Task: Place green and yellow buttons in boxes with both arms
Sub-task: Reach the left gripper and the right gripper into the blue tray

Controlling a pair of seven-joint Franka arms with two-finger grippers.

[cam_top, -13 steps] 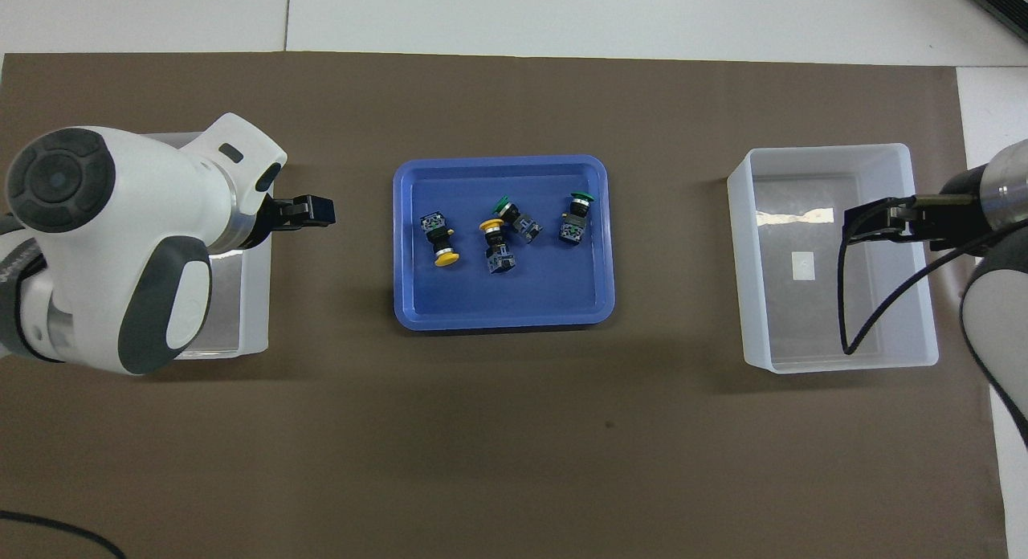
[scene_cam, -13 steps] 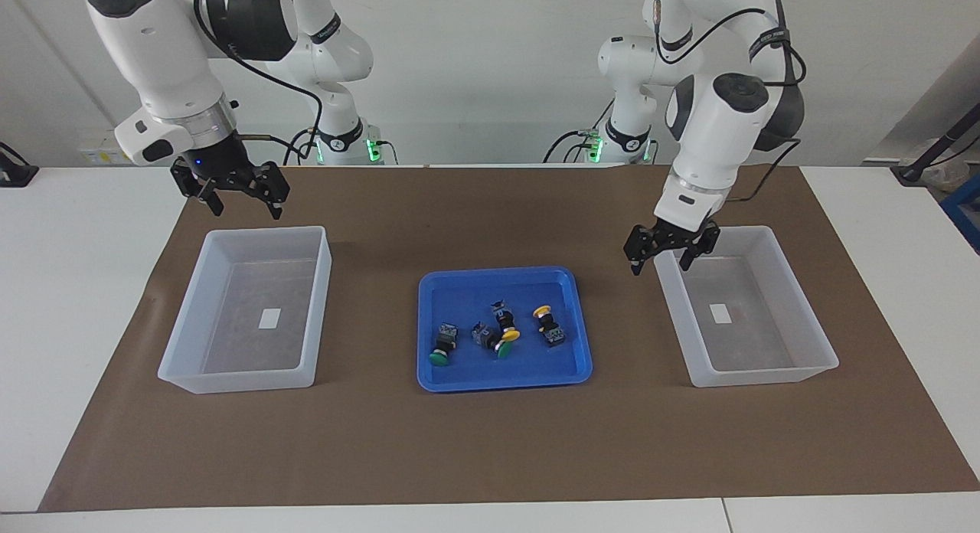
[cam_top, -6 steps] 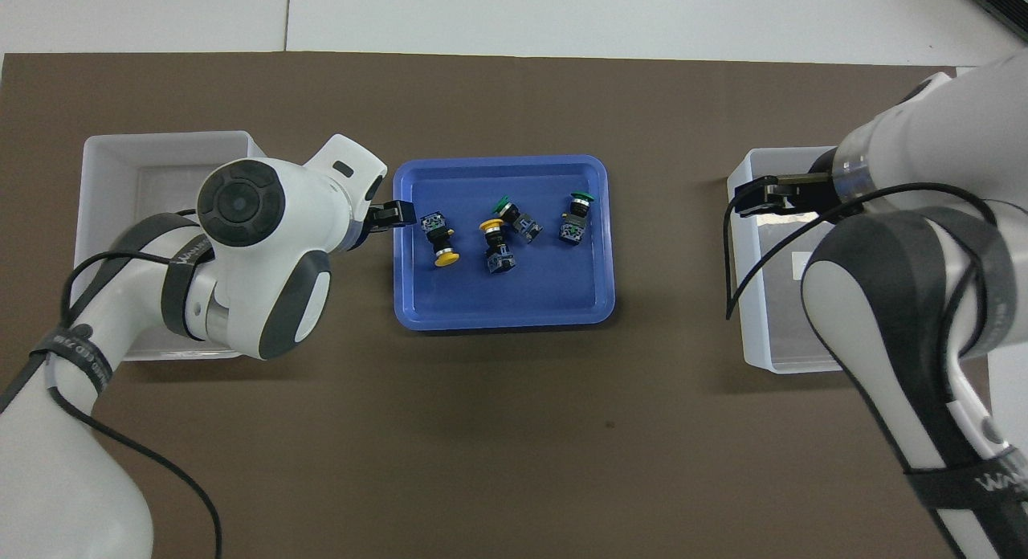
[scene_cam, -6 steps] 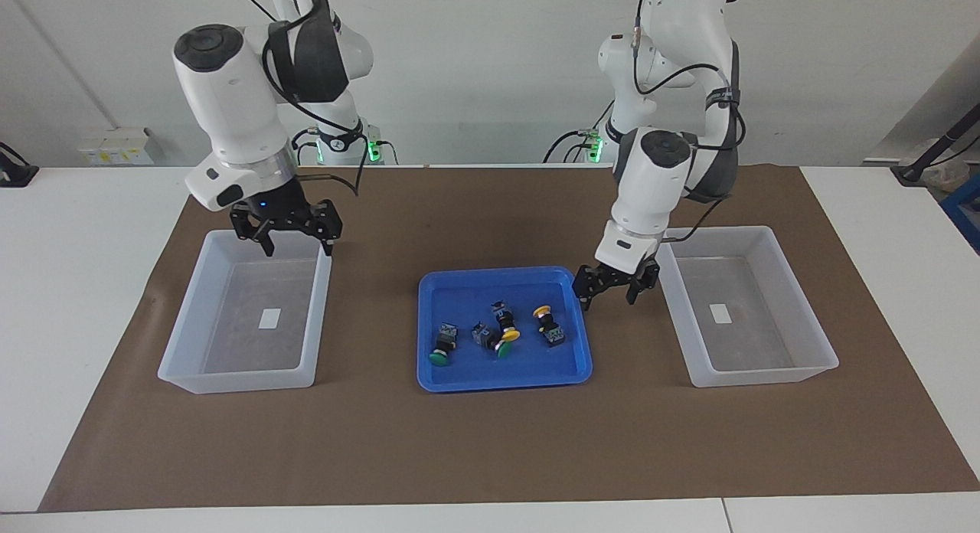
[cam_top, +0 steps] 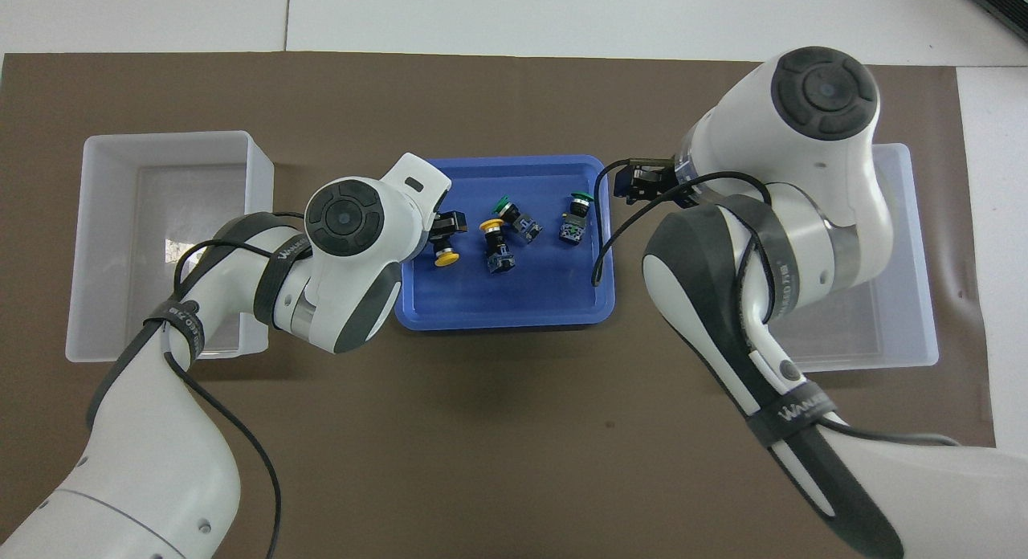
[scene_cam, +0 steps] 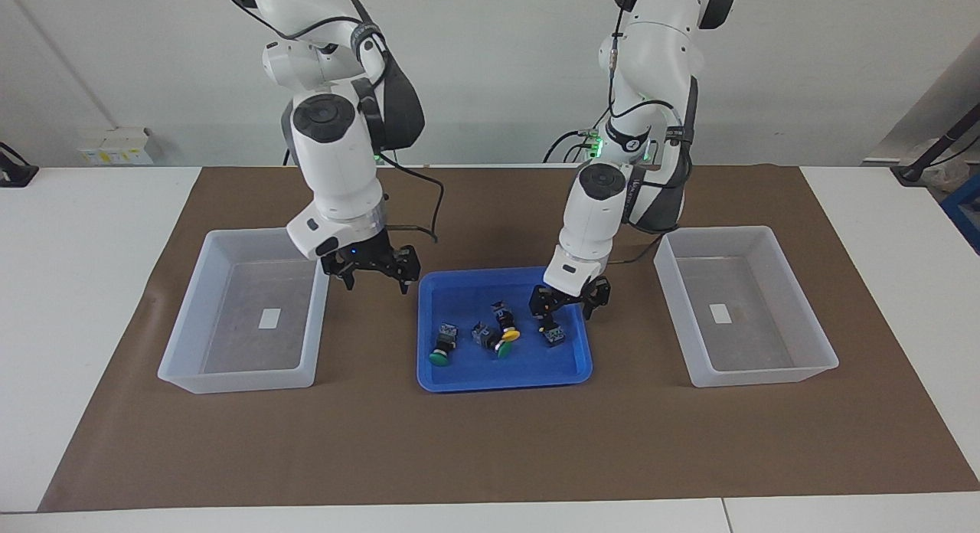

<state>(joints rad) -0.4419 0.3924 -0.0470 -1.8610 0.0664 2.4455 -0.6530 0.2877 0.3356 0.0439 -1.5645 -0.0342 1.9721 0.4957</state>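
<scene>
Four buttons lie in the blue tray (scene_cam: 505, 383). One yellow button (scene_cam: 553, 335) lies toward the left arm's end, and its cap shows in the overhead view (cam_top: 446, 259). My left gripper (scene_cam: 566, 306) is open and low over it, hiding its cap in the facing view. A second yellow button (scene_cam: 508, 335) and a green button (scene_cam: 503, 351) lie mid-tray, touching. Another green button (scene_cam: 439, 357) lies toward the right arm's end. My right gripper (scene_cam: 376, 277) is open and empty, over the mat between the tray and the box (scene_cam: 237, 380).
Two clear plastic boxes stand on the brown mat (scene_cam: 490, 456), one at each end of the tray; the other box (scene_cam: 766, 378) is at the left arm's end. Each holds only a white label. The tray also shows in the overhead view (cam_top: 506, 318).
Both arms swung in from over the boxes toward the tray. The left gripper dropped over the yellow button at its end. The right gripper reached the tray's corner. The buttons have not moved.
</scene>
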